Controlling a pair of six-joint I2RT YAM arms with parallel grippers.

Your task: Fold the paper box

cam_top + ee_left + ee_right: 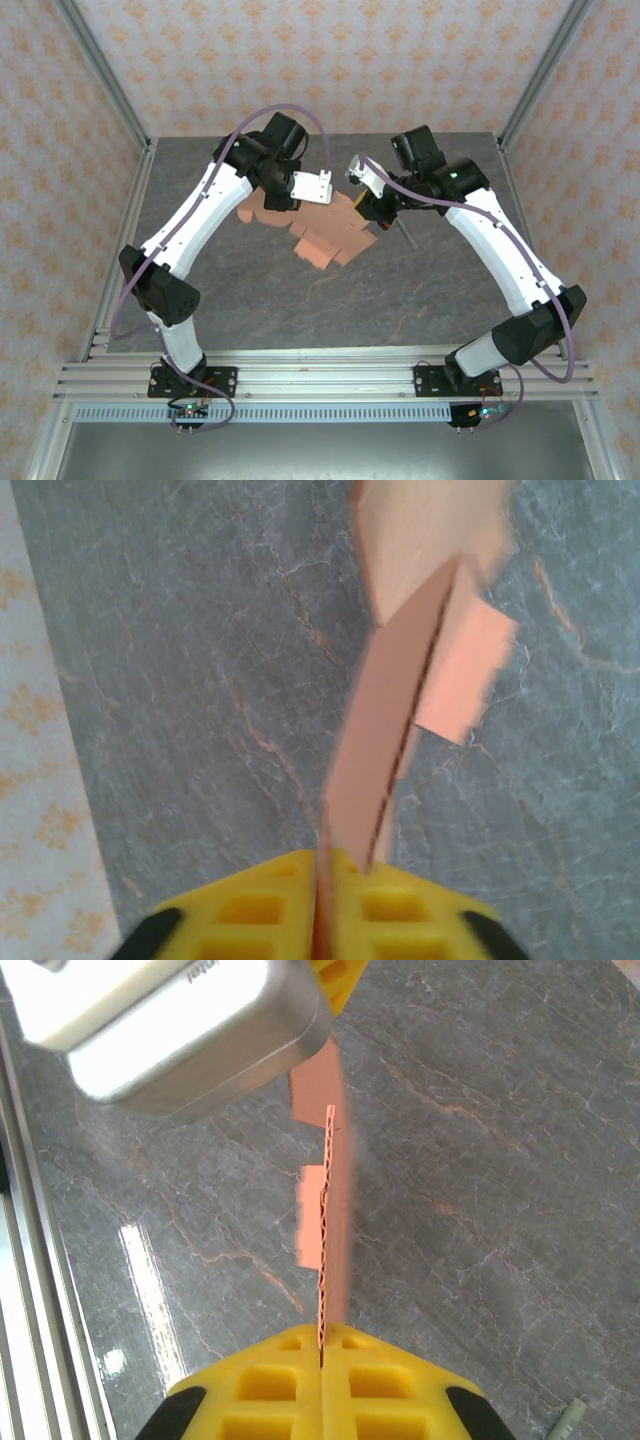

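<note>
Left hand (320, 868) | clamped on paper box (375, 745) | right hand (322, 1345) likewise (card edge-on)

A grey worktop (400, 300) with a marbled, stone-like pattern of pale and rust-coloured veins fills the middle of the enclosure. Three walls close it in, the back wall (330, 60), the left wall (50, 150) and the right wall (600, 150), all papered in pale pink with small orange floral motifs. Slanting aluminium posts (105, 70) stand at the two back corners. Along the near edge run horizontal aluminium rails (320, 375), with a slotted white strip (320, 411) just below them and a plain grey metal panel (320, 455) nearer still. Soft, even light falls from above, and a bright glare patch (145, 1270) lies on the worktop beside its metal edging.
</note>
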